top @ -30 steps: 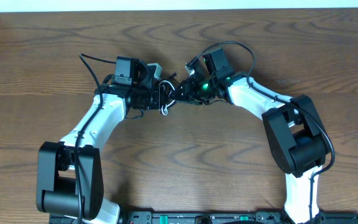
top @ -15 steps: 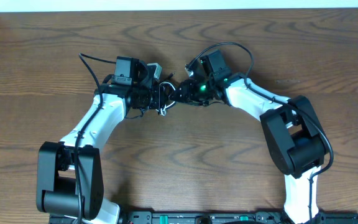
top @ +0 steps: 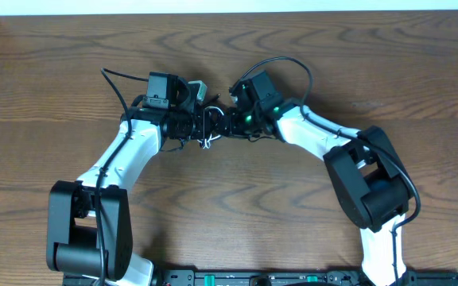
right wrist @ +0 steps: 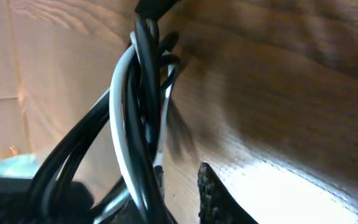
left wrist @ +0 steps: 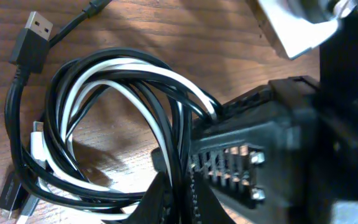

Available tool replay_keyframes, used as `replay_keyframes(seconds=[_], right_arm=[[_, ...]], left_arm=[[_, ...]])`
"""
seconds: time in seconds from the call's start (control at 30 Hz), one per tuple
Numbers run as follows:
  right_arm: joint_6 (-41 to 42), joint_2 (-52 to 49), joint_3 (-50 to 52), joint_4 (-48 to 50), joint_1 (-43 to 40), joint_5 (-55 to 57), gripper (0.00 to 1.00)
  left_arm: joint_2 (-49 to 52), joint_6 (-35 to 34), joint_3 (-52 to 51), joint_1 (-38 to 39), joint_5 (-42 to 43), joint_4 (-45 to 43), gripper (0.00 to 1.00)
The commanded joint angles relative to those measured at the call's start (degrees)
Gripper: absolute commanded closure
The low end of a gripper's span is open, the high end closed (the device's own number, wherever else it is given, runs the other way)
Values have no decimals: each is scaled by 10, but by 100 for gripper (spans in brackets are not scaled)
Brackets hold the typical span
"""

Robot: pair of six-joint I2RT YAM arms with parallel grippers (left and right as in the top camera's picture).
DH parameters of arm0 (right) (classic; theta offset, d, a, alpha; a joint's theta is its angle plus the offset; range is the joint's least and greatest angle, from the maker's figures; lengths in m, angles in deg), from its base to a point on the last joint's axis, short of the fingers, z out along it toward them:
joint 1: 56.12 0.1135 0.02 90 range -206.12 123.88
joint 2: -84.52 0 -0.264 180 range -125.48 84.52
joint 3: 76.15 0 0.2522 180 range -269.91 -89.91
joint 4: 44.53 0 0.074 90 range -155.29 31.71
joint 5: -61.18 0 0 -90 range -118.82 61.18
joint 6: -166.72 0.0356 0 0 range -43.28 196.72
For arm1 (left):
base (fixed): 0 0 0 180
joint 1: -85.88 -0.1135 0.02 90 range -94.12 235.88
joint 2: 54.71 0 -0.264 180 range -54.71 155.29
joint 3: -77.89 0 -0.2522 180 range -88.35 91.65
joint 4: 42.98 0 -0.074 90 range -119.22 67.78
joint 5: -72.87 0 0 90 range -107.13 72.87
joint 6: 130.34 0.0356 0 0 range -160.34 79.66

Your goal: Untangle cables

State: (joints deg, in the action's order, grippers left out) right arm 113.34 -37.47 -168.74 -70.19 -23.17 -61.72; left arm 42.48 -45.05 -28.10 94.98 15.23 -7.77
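As the left claw (top: 192,125) pinches the looped cables (top: 207,131) bunched at its tip, the right claw (top: 227,122) faces it across them, its grip impossible to tell. The step looks like seizing one strand; next, that cord needs drawing away from the left claw.

A bundle of thin flexible cables (top: 207,127), one white and the others glossy black, hangs in loose overlapping loops above the brown wood surface (top: 229,222), toward its far middle. The white cord (left wrist: 135,93) threads between the black loops (left wrist: 55,155). A flat black USB plug (left wrist: 33,38) juts from the coil's edge, a small white plug end (left wrist: 38,134) lies within it, and on one side the strands gather tightly together.
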Motion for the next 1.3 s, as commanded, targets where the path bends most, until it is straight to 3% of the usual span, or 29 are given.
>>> replay_keyframes(seconds=[0.0, 0.17, 0.33, 0.87, 1.27], right_arm=[[-5, 2, -10, 6, 12, 56, 99], [-5, 3, -10, -6, -12, -2, 99], [-37, 3, -10, -88, -51, -5, 99], [-216, 4, -15, -291, -102, 79, 99], [-289, 5, -165, -478, -97, 175, 99]], left_arm=[[2, -3, 5, 0, -1, 0, 92], [2, -1, 5, -1, -63, 1, 92], [2, -3, 5, -1, -118, 1, 92], [2, -3, 5, -1, -125, 0, 92], [2, -3, 5, -1, -135, -2, 92]])
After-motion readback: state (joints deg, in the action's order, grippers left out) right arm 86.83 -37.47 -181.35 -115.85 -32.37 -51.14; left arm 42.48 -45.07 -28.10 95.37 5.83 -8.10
